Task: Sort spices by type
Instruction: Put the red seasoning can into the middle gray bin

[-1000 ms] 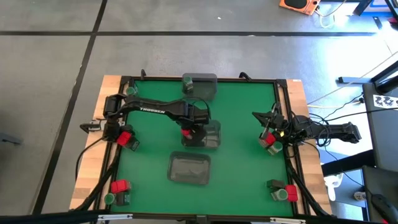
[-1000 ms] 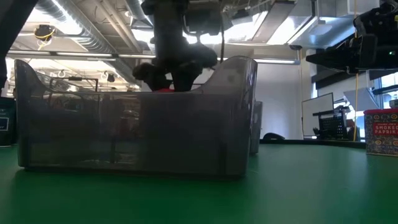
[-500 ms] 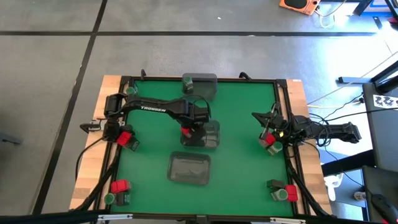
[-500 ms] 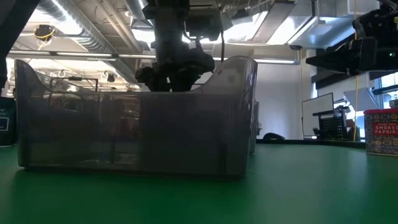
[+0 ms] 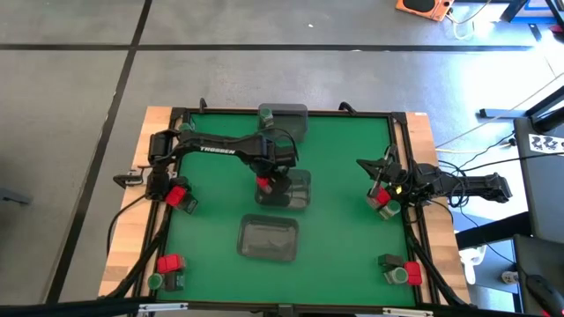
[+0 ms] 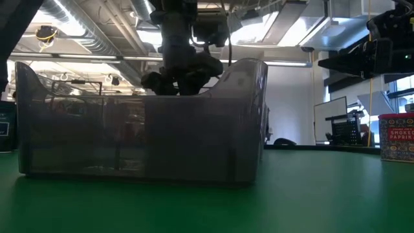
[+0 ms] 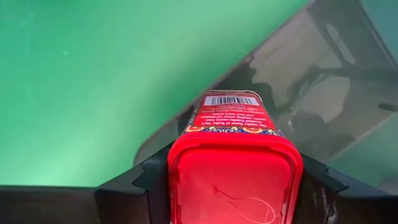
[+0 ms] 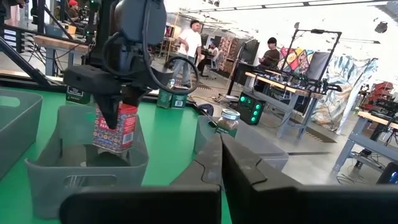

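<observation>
The left claw (image 7: 233,186) is clamped on a red spice tin (image 7: 233,146), holding it by its sides with the lid end toward the wrist, and hangs over the middle clear tray (image 5: 293,190) at the centre of the green surface (image 5: 344,158). In the right wrist view the tin (image 8: 115,126) sits partly below the tray's rim, near one wall rather than over the tray's middle. The main risk here, as I judge it, is the tin's lower edge catching that wall (image 7: 186,118) as it goes down: the light tray could be shoved or tipped, or the tin could twist in the grip. Letting go too high could let the tall tin topple on its side, or bounce out.

The near tray (image 5: 269,239) toward the front edge looks empty. The right claw (image 8: 219,168) is closed on nothing and waits near the right edge beside a red tin and a green-lidded jar (image 5: 382,199), well apart from the left arm, so a clash seems unlikely unless it swings inward.

Farther out, the far tray (image 5: 284,121) at the back edge holds a green-lidded jar (image 5: 266,113). Unsorted clusters wait at the left edge (image 5: 179,195), front-left corner (image 5: 167,269) and front-right corner (image 5: 401,269); the left arm's long reach could brush the left-edge group as it pulls back.
</observation>
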Controlling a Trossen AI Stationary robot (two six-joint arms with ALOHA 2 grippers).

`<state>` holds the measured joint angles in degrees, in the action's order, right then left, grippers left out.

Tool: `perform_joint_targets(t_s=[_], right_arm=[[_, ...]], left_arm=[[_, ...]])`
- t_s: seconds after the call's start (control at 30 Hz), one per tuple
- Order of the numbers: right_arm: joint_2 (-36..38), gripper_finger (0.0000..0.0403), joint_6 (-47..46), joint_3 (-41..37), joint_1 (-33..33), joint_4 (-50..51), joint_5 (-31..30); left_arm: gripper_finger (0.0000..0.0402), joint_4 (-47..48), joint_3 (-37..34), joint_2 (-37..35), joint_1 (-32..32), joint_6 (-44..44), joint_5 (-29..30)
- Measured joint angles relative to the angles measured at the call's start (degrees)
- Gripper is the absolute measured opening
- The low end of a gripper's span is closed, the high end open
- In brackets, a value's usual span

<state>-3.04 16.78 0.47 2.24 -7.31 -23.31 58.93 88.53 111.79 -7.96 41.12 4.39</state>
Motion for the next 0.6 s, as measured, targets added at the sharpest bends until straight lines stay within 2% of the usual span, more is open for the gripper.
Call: perform_joint_targets(t_s=[0.2, 0.5, 0.6], right_arm=[[0.0, 0.0005, 0.0, 0.0, 0.0, 0.0, 0.0], [0.0, 0.0005, 0.0, 0.0, 0.0, 0.0, 0.0], [0.0, 0.0005, 0.0, 0.0, 0.0, 0.0, 0.0]], left_arm=[[0.0222, -2.8, 0.0, 0.0, 0.0, -4.3, 0.6], [0.0223, -2.6, 0.0, 0.0, 0.0, -1.5, 0.9], [0.0244, -2.6, 0.0, 0.0, 0.0, -1.2, 1.3]])
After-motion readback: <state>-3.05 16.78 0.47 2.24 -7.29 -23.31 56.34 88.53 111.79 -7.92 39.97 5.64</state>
